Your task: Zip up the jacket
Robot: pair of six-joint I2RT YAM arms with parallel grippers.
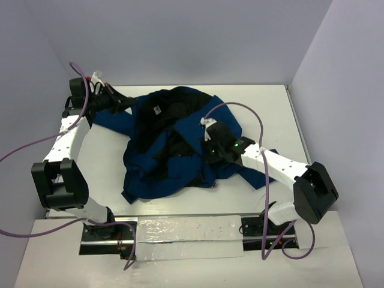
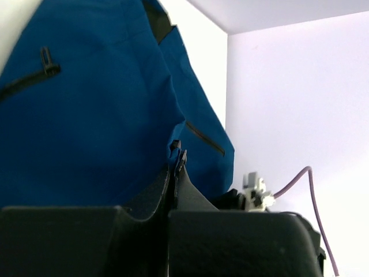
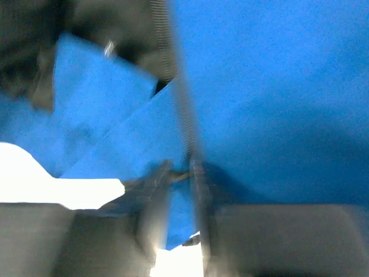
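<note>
Not zipped yet. The jacket (image 1: 150, 165): in a crumpled heap in the middle of the table (image 1: 270, 108), front wide open, black inside showing from the middle up toward 12 o'clock. No closed zipper line anywhere in the view from above.

Left gripper (image 1: 111, 102): far out at 10 o'clock on the table, right at the edge of the heap. Up close: fingers (image 2: 144, 202) pinched tight on a blue edge of the jacket, with a small black zipper end (image 2: 180, 154) poking out just past the tips. Looks like a good hold, maybe on the bottom end of one front side.

Right gripper (image 1: 210, 133): over the heap, toward 3 o'clock from its middle, nose down on the cloth. Up close: very blurry. Only a thin gap between the two fingers (image 3: 151, 196), blue cloth in the gap, and a grey line of zipper teeth (image 3: 183, 115) running up toward 12 o'clock from there. Holding the cloth or only touching it? Cannot tell.

Done so far, by the look of it: one zipper side held fast. Left to do: nearly all of it. Find the slider, bring the two front sides together, fit the ends, then pull the slider all the way up. Hard part, most likely: the bunched cloth, hiding the other zipper side.
</note>
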